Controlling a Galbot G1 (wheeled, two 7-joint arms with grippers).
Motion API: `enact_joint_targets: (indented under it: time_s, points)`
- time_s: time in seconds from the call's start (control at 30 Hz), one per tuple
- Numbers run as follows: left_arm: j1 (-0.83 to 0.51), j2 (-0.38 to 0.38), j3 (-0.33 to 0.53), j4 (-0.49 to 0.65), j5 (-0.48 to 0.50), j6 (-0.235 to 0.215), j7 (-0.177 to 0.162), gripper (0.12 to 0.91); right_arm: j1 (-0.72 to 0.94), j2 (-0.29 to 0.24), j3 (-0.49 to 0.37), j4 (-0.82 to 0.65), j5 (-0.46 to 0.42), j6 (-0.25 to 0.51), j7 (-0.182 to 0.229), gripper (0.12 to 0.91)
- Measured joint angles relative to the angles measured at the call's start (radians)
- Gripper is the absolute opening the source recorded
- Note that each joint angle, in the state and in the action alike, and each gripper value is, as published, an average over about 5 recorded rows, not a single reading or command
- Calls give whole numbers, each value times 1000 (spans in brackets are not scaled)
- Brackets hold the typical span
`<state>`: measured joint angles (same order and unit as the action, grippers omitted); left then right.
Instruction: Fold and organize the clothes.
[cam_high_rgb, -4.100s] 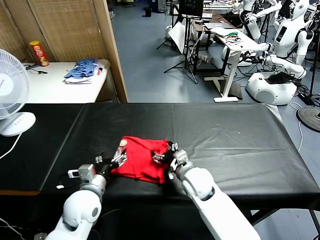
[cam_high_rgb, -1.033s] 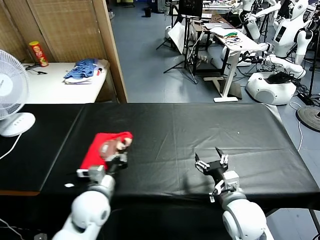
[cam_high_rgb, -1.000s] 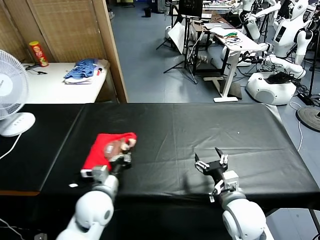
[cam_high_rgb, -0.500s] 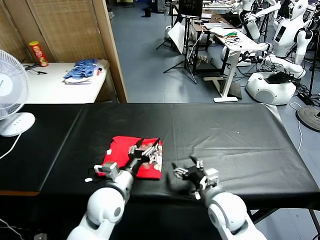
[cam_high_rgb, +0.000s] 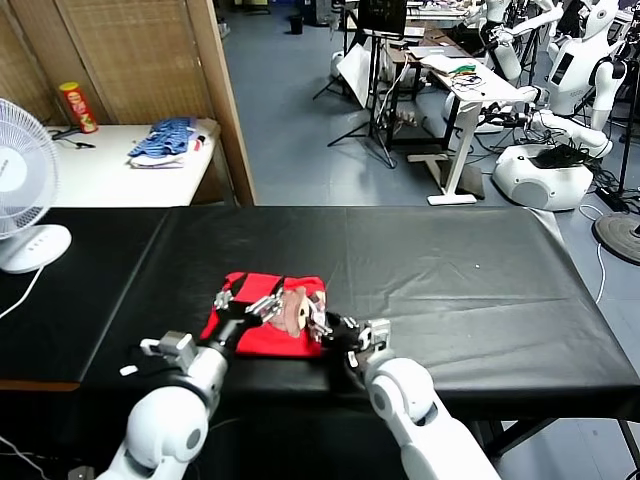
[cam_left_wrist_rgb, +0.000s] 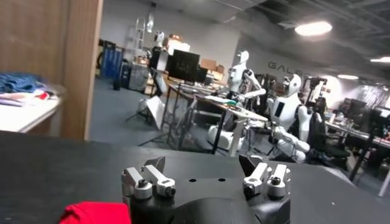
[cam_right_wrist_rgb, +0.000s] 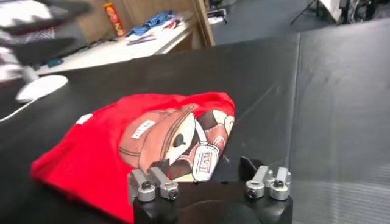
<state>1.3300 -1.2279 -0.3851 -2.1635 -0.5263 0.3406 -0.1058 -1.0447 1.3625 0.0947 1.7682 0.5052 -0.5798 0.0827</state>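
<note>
The clothes are one red T-shirt (cam_high_rgb: 258, 325), folded into a small packet on the black table (cam_high_rgb: 450, 280), near its front edge. Its brown-and-white print (cam_right_wrist_rgb: 177, 143) faces up. My left gripper (cam_high_rgb: 249, 304) hovers open over the packet's near left part; in the left wrist view this gripper (cam_left_wrist_rgb: 203, 164) holds nothing, and a red corner of the T-shirt (cam_left_wrist_rgb: 94, 212) shows below it. My right gripper (cam_high_rgb: 326, 327) sits at the packet's right edge. In the right wrist view its jaws (cam_right_wrist_rgb: 203, 165) stand apart, one finger over the print's edge, the other over bare table.
A white fan (cam_high_rgb: 22, 190) stands at the table's far left. In front of a wooden partition (cam_high_rgb: 225, 100), a side table (cam_high_rgb: 100, 175) carries a blue-and-white cloth heap (cam_high_rgb: 165, 140) and a red can (cam_high_rgb: 78, 107). Parked robots (cam_high_rgb: 560, 120) and desks fill the back right.
The left gripper brought the T-shirt from the left toward the middle, let go and drew back. The right gripper moved left from the open table to the shirt's right edge.
</note>
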Motion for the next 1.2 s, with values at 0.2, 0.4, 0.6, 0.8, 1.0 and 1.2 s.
enact_joint_targets:
  time_s: [0.2,0.4,0.6,0.8,1.0,1.2]
  points:
    - [38,14,-31,-20,46,-12,-23,798,-8,-21,6,-29,-159,111,-69,151]
    - [79,25,-58,-20,102,-24,-24,798,-58,-97,57,3,-381,252,-147,221]
    - [127,36,-83,-16,121,-67,-19,798,-146,-194,116,86,-481,402,-156,550]
    - [188,40,-98,-30,158,-66,-39,798,-255,-252,170,191,-444,456,-69,783]
    - [279,40,-111,-74,166,-79,-54,798,-436,-248,235,312,-387,455,43,798]
    - [388,50,-124,-118,172,-64,-71,798,-639,-224,290,433,-370,447,131,798]
